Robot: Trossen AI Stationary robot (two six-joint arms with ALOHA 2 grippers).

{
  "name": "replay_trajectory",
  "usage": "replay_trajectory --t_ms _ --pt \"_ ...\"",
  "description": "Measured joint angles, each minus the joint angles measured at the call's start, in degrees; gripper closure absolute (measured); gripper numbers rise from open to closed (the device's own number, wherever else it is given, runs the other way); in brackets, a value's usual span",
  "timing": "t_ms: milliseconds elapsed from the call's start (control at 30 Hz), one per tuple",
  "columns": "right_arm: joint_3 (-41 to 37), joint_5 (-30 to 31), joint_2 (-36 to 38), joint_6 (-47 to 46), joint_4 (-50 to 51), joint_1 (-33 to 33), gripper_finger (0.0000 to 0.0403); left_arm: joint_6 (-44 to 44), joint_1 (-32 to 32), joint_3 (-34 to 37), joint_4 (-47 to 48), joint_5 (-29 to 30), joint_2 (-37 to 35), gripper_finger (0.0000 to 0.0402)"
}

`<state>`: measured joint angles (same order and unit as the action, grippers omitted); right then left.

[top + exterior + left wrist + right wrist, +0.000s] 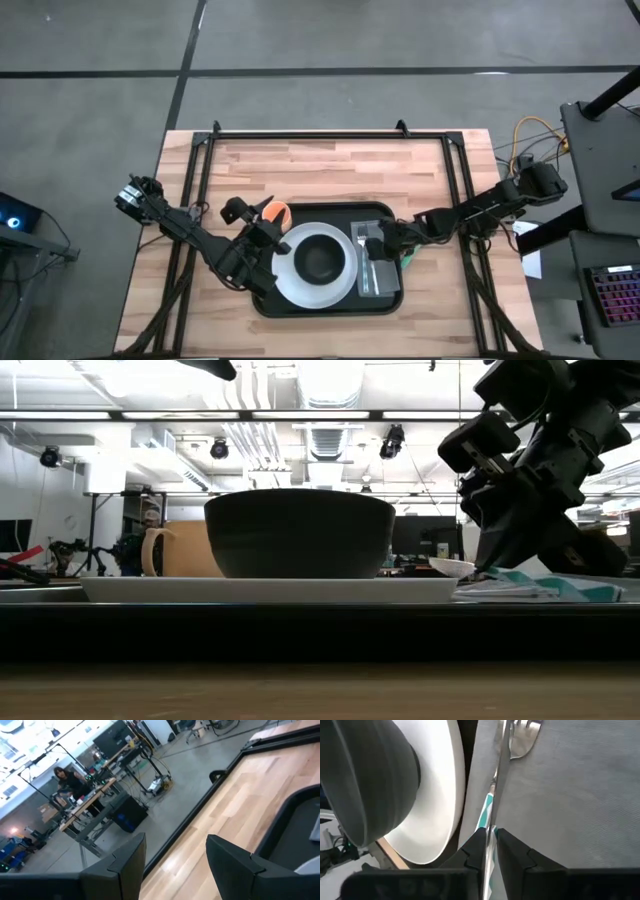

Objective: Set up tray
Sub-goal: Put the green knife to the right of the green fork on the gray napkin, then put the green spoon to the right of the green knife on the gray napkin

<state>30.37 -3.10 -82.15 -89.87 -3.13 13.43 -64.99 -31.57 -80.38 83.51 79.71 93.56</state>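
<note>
The black tray (392, 300) lies mid-table and carries a white plate (292, 282) with a black bowl (320, 258) on it. Right of the plate, a grey napkin (580, 795) carries a fork (522, 740) and a thin silver utensil (501, 765). An orange mug (277, 211) stands at the tray's far left corner. My right gripper (491, 842) is over the napkin's right part, shut on the utensil. My left gripper (175, 865) hovers open by the mug, holding nothing. My right gripper pinches the thin silver utensil partway along between its two fingertips. The fingers slant down from the tray's right side and lie along the utensil. The utensil's far end reaches over the napkin beside the fork.
A teal piece (545, 588) shows under my right arm, just outside the tray's right edge. Black frame rails (330, 134) run along the table's far, left and right sides. Bare wood (330, 165) lies beyond the tray.
</note>
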Motion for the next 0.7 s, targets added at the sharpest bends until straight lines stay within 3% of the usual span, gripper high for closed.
replay_trajectory --t_ms 600,700 --pt "1.24 -2.69 0.19 2.04 1.47 0.04 0.0317 -0.01 -0.28 0.00 -0.29 -1.82 0.00 0.0214" --pt "3.45 -3.02 1.66 6.21 1.40 0.32 0.0313 -0.02 -0.28 0.00 -0.38 -1.82 0.00 0.0214"
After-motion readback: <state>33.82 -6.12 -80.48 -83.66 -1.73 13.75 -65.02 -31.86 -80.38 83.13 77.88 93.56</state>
